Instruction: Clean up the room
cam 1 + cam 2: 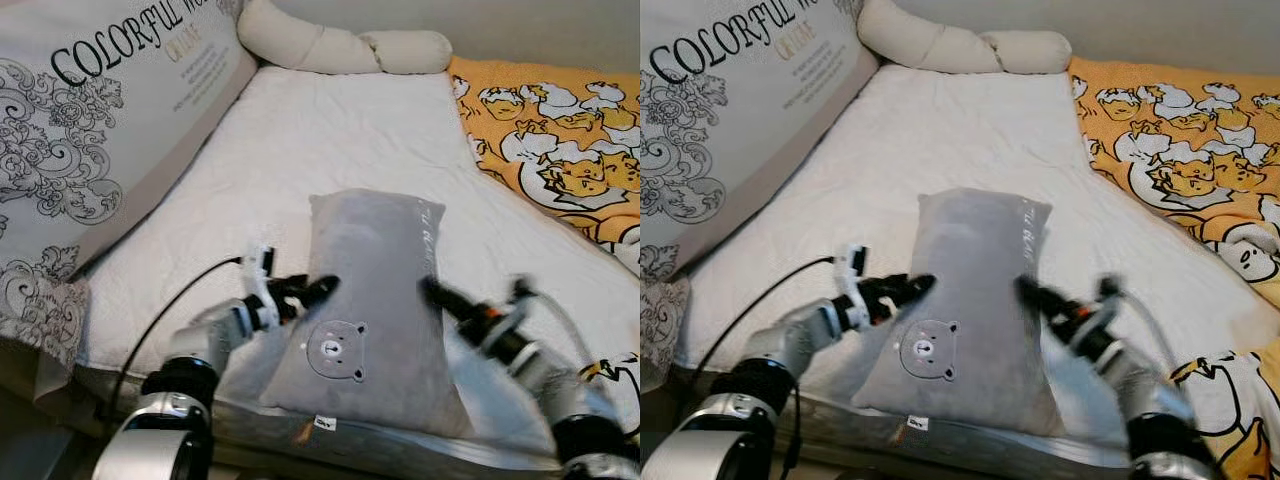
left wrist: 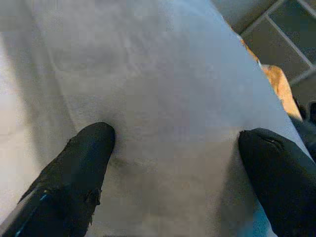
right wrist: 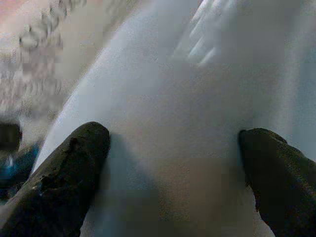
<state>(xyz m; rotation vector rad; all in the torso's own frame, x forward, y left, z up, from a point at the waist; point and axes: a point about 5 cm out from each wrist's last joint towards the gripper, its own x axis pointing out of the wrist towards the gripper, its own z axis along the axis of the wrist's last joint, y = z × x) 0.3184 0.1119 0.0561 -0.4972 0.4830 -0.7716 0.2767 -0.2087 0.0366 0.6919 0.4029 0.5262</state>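
You are looking down on a bed with a white quilted mattress point(image 1: 330, 150). A large printed cushion point(image 1: 90, 130) leans along its left side, a cream bolster point(image 1: 340, 45) lies across the far end, and an orange cartoon-print blanket point(image 1: 550, 140) covers the right. A pale wall point(image 1: 520, 30) stands behind.

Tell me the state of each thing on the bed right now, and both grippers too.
grey bear pillow: lying lengthwise at the bed's near edge, between both grippers.
left gripper: open, fingers at the pillow's left side.
right gripper: open, fingers at the pillow's right side.
large printed cushion: leaning along the bed's left side.
cream bolster: lying across the head of the bed.
yellow duck blanket: spread over the right side.
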